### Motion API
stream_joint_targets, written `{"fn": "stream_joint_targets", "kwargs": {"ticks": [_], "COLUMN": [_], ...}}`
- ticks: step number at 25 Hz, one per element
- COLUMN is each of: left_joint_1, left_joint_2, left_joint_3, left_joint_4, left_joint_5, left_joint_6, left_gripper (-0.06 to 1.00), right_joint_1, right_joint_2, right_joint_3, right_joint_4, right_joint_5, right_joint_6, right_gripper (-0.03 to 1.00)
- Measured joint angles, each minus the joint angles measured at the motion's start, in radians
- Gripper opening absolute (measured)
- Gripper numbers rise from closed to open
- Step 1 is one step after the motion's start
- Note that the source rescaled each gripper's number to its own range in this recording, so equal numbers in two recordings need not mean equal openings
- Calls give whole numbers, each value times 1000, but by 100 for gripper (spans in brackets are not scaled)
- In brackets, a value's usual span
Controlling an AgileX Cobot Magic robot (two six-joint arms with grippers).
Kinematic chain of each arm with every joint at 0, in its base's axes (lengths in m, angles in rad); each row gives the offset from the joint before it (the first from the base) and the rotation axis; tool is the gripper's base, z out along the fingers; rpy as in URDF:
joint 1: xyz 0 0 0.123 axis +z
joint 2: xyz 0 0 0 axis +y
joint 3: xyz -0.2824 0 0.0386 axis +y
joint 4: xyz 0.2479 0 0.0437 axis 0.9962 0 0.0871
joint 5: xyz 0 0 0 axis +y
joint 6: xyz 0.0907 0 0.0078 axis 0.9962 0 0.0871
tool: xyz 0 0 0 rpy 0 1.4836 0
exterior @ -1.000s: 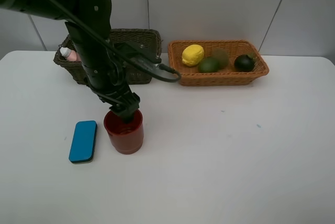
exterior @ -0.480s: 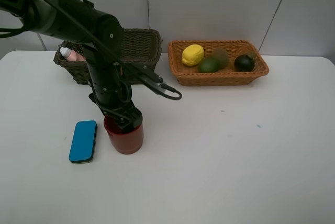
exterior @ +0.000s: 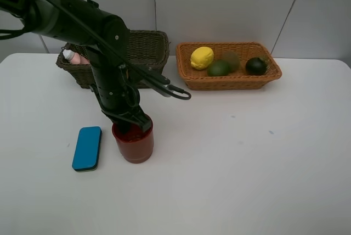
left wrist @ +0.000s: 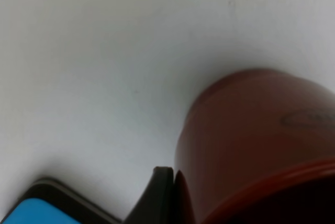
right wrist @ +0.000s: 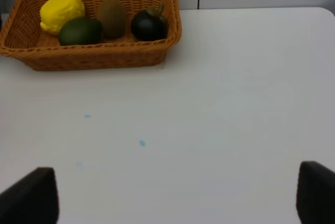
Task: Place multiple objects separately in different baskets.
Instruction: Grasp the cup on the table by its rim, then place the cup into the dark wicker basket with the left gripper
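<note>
Left gripper (exterior: 133,127): pinching the left rim of the red plastic cup (exterior: 133,143); one finger is showing outside the wall in the left wrist view, the other is hidden, judged inside.
Cup: sitting on the white table (exterior: 230,180), directly under the gripper.
Risk: a rim-only grip is inviting the cup to swing or slip when lifted; the smooth wall is offering little bite.
Blue rectangular eraser (exterior: 86,147): lying flat just beside the cup, on the gripper's outer side; a swinging cup could be nudging it.
Dark olive-brown wicker basket (exterior: 148,45): waiting beyond the gripper, the arm partly covering it; the pink bottle with white cap (exterior: 71,56) is poking up at its far corner.
Obstruction: the basket's tall near wall is demanding a clear lift.
Light orange-tan wicker basket (exterior: 230,80): farther off, holding yellow lemon (exterior: 202,57), green lime (exterior: 218,68), brown kiwi (exterior: 231,59), dark green mangosteen (exterior: 255,66).
Right gripper (right wrist: 175,198): hanging wide, empty, well apart.
</note>
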Motion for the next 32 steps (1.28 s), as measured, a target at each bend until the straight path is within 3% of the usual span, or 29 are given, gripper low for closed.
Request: {"fn": "stream_joint_targets", "kwargs": {"ticks": [16, 25, 32], "left_joint_1": [1, 55, 145], "left_joint_2": [-52, -137, -133], "left_joint_3": [-23, -321, -571], "left_joint_4": [0, 14, 60], "left_joint_5": [17, 223, 314], "left_joint_6": [0, -43, -90], "left_gripper": [0, 0, 0], "right_joint_1": [0, 0, 0], "right_joint_2": [0, 0, 0], "right_joint_3": [0, 0, 0], "right_joint_4": [0, 0, 0], "right_joint_5": [0, 0, 0], "right_joint_6": [0, 0, 0], "right_gripper": [100, 100, 100]}}
